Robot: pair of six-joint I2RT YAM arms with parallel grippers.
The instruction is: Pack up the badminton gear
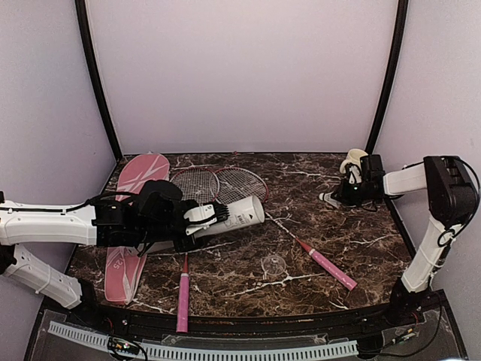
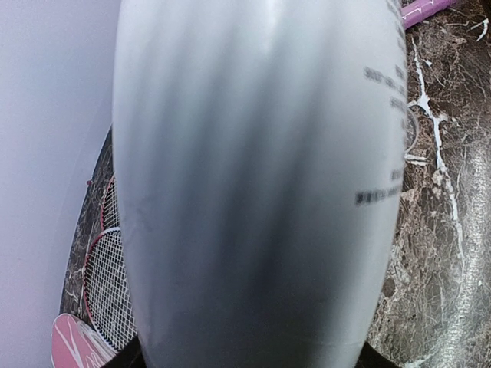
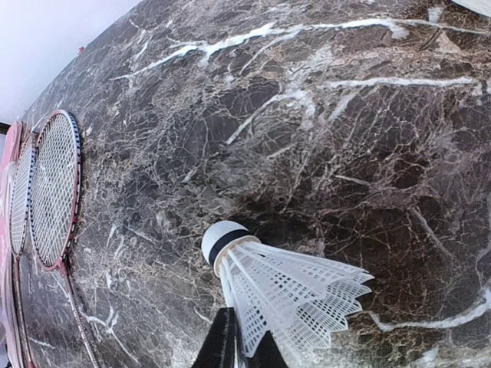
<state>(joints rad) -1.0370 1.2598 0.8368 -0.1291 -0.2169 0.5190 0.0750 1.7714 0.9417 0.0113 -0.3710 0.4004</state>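
Filling the left wrist view, white tube (image 2: 253, 184), clamped across its body by left gripper (image 1: 210, 216), jaws spread wide around it, left of centre toward nine o'clock on the table (image 1: 248, 293). Light, hollow, smooth-walled, probably slippery; best held mid-body without hard squeezing. At three o'clock, right gripper (image 3: 242, 337) closed almost fully on the plastic mesh skirt of shuttlecock (image 3: 284, 291), cork nose pointing away from the fingers. Nearly weightless, mesh likely flexible; safer pinched lightly. Racquets (image 1: 197, 184) at twelve o'clock, pink cover (image 1: 143, 171) at nine, neither gripped.
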